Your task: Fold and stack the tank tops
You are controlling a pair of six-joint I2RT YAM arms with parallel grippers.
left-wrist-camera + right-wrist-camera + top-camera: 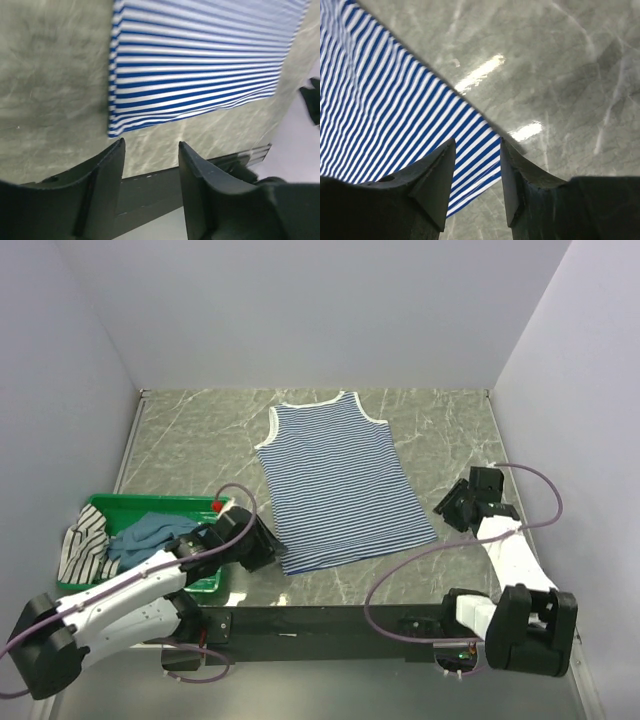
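Black jaws on my left gripper (151, 145) stand well apart with nothing between them, and they hang over bare counter (440, 420) just short of the near-left hem corner of the navy-and-white striped tank top (340, 485). My right gripper (477, 145) is about as wide and also holds nothing. Through its gap I see the near-right hem corner lying flat below, so it sits over the cloth's edge rather than beside it. I read that pairing as deliberate: one gripper at each end of the hem, both parted and ready to pinch, so the bottom edge can be lifted evenly and not dragged askew. The top itself is spread in a single flat layer in the middle of the counter. Its white-trimmed neck and straps point to the far side and its hem is nearest me, with the whole shirt turned a little so the right hem corner lies farther off than the left. Spread flat like that, it should give straight edges to fold along. At the near left, beside my left arm, the green basket (150, 502) holds the teal-blue tank top (150, 535) and the black-and-white striped tank top (85, 540), both crumpled and waiting. By my judgement no fold is made yet, and the stack is not begun.
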